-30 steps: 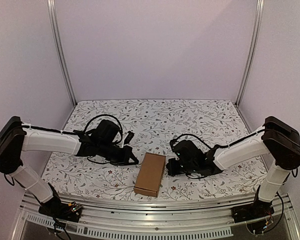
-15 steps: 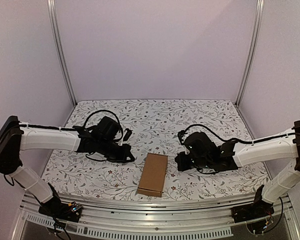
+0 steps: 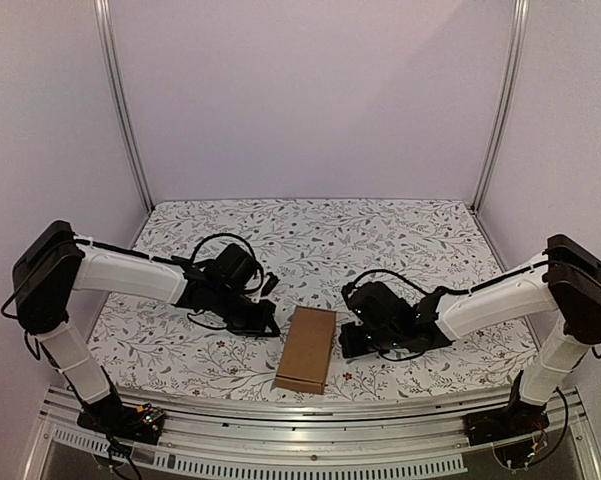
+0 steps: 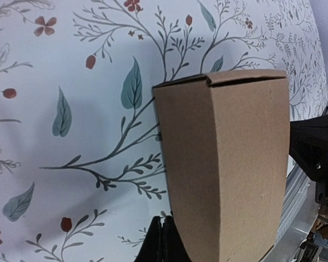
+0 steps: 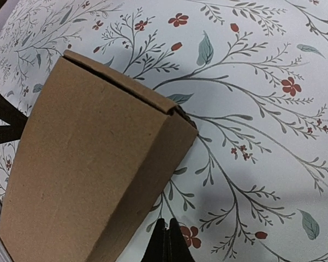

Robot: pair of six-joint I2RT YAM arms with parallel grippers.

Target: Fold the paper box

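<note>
Paper box (image 3: 304, 349) sits just off the tip of the left gripper (image 3: 271, 328) and of the right gripper (image 3: 346, 341), long axis crosswise to both. Both clenched, empty, about equally near.

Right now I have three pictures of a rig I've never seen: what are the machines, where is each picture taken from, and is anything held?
These are two robot arms bolted at the table's near edge, each ending in a two-finger gripper. The wide picture comes from a fixed camera above and behind them; the other two come from a camera on each wrist, looking past its fingertips. On the floral tablecloth lies one closed brown paper box. The left gripper and the right gripper sit low on either side of it, both shut and holding nothing. Whether they touch the box I cannot tell.
</note>
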